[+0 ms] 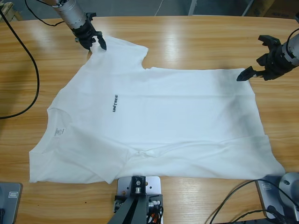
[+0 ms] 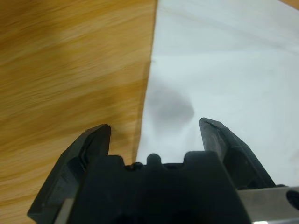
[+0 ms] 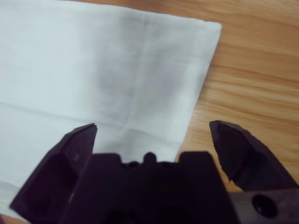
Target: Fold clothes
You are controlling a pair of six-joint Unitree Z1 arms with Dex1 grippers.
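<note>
**Fig.** Two-arm fold, partly folded state. White crew-neck T-shirt (image 1: 177, 116) lies front up on the wooden table (image 1: 196, 42). Its neck points to the high view's left and its hem to the right.

**Progress.** The near side is folded in over the body: only the far sleeve lies out to the side, and body and hem are doubled along the near side. There are slight wrinkles by the near armpit. By this judgement the rest of the fold sequence (far side in, then body over) is left to do; only the approach to the cloth's far edge is in hand.

**L gripper** (image 1: 95, 45). At the far sleeve (image 1: 121, 49), at its outer corner. Jaws are moderately apart and hold nothing. In the left wrist view the gripper (image 2: 154, 126) straddles the shirt's edge, with cloth (image 2: 224, 60) on one side, bare wood on the other and a soft shadow on the cloth ahead.

**R gripper** (image 1: 254, 58). At the far hem corner (image 1: 247, 72). Jaws are wide apart and empty. In the right wrist view the gripper (image 3: 152, 126) spans the hem edge, with the stitched corner (image 3: 212, 28) ahead. Contact with the cloth can't be told for the left arm; the right is clear of it.

**Writing.** Small black chest lettering (image 1: 115, 103) reads "UNITREE", set sideways to the high cam. White neck label (image 1: 58, 132) inside the collar carries faint print, too small to read. No other marks seen.
</note>
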